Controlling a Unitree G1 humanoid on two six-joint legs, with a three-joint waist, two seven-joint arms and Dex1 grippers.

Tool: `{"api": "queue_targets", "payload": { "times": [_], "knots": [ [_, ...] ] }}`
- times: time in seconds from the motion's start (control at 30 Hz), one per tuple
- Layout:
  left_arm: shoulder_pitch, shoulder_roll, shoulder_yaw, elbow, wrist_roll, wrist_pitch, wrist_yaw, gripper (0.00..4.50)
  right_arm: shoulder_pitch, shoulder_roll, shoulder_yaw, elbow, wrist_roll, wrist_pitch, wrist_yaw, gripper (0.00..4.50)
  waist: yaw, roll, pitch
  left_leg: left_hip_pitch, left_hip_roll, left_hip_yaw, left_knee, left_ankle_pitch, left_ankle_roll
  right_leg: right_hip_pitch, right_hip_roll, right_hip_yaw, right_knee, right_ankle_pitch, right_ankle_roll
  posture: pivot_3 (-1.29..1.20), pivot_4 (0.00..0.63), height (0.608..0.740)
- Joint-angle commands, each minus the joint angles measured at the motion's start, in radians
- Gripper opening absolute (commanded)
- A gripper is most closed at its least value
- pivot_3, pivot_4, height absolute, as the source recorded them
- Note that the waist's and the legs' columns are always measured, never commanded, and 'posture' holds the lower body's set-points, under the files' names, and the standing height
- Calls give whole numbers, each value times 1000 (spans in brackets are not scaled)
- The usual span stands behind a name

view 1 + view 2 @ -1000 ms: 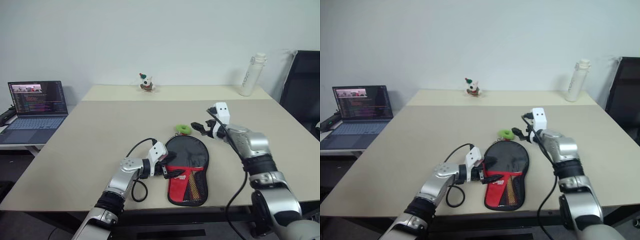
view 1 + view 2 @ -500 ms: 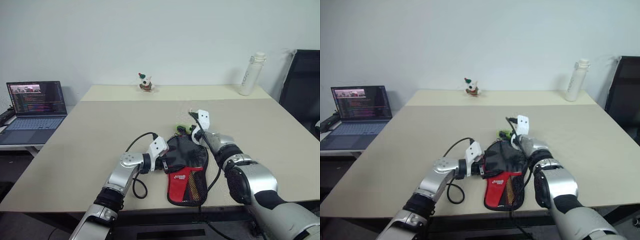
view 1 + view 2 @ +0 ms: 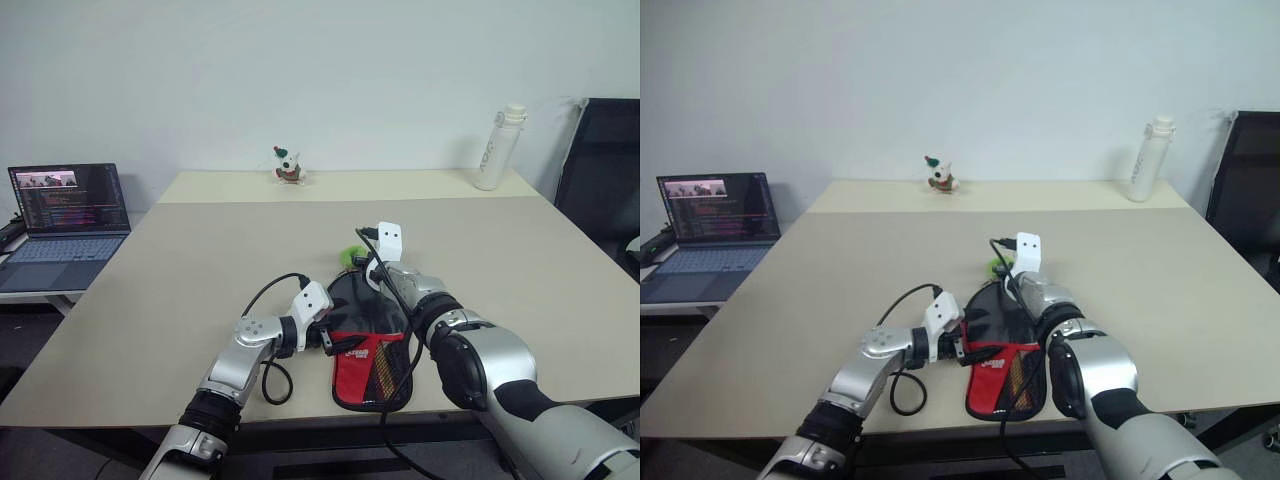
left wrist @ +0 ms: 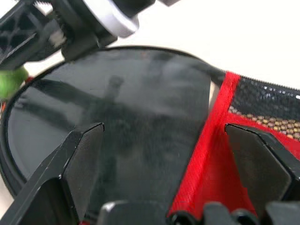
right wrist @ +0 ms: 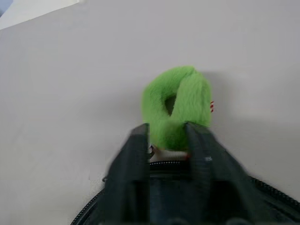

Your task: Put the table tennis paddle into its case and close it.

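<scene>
Beige table (image 3: 200, 250) holds the case (image 3: 373, 335). My right gripper (image 5: 166, 140) pinches its green tag (image 5: 178, 105); my left gripper (image 4: 164, 150) gapes beside the case. Next, pull the zipper shut, I think.

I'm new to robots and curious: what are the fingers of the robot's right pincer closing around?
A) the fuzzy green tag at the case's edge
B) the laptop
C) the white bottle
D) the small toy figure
A: the right wrist view shows the right pincer squeezing the green tag.
</scene>
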Motion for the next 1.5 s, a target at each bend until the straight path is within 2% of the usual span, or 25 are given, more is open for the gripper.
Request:
{"api": "queue_targets", "payload": {
  "times": [0.03,0.27,0.4,0.6,0.7,0.83,0.97,1.1,1.37,1.5],
  "knots": [
    [-10,-1,0,-49,-7,0,6,4500,-30,4,-19,-10,-10,-24,-9,21,0,0,0,0,0,0,0,0,0,0,0,0,0,0,0,0,150,740],
    [-37,-16,-8,-30,-3,-9,10,4500,-29,12,-39,-13,-12,-24,-9,21,-1,0,0,0,0,0,0,0,0,0,0,0,0,0,0,0,150,740],
    [-121,-54,4,49,0,-42,31,4500,-41,5,-43,-22,-13,-17,26,21,2,0,0,0,0,0,0,0,0,0,0,0,0,0,0,0,150,740],
    [-218,-86,8,197,18,-120,47,4500,-60,-30,-29,-65,-3,28,169,21,0,0,0,0,-1,1,0,0,0,0,0,0,0,0,0,0,150,740],
    [-216,-78,17,213,10,-134,37,4500,-31,-61,-20,-159,27,95,312,588,-4,0,0,0,-1,1,0,0,0,0,0,0,0,0,0,0,150,740],
    [-180,-51,51,187,-16,-115,39,4500,119,-127,39,-427,32,203,439,1938,-2,0,0,0,-1,0,0,0,0,0,0,-1,0,0,0,0,150,740],
    [-138,-28,114,112,-80,-50,44,4500,271,-194,87,-634,22,266,455,3351,-1,1,1,-1,0,-1,0,0,0,0,-1,-1,0,0,0,0,150,740],
    [-94,7,180,10,-149,37,49,4500,326,-229,106,-610,4,249,447,3351,-6,2,1,0,0,0,0,0,0,0,-1,0,1,0,0,0,150,740],
    [-33,79,239,-140,-231,163,50,4500,260,-234,115,-299,-45,99,454,3351,-7,2,1,3,1,1,0,0,0,0,2,1,4,0,0,0,150,740],
    [-19,119,279,-234,-338,299,9,4500,253,-220,140,-228,-70,62,481,3351,-7,2,1,2,0,2,1,0,0,0,2,2,5,0,0,0,150,740]
  ]
}}
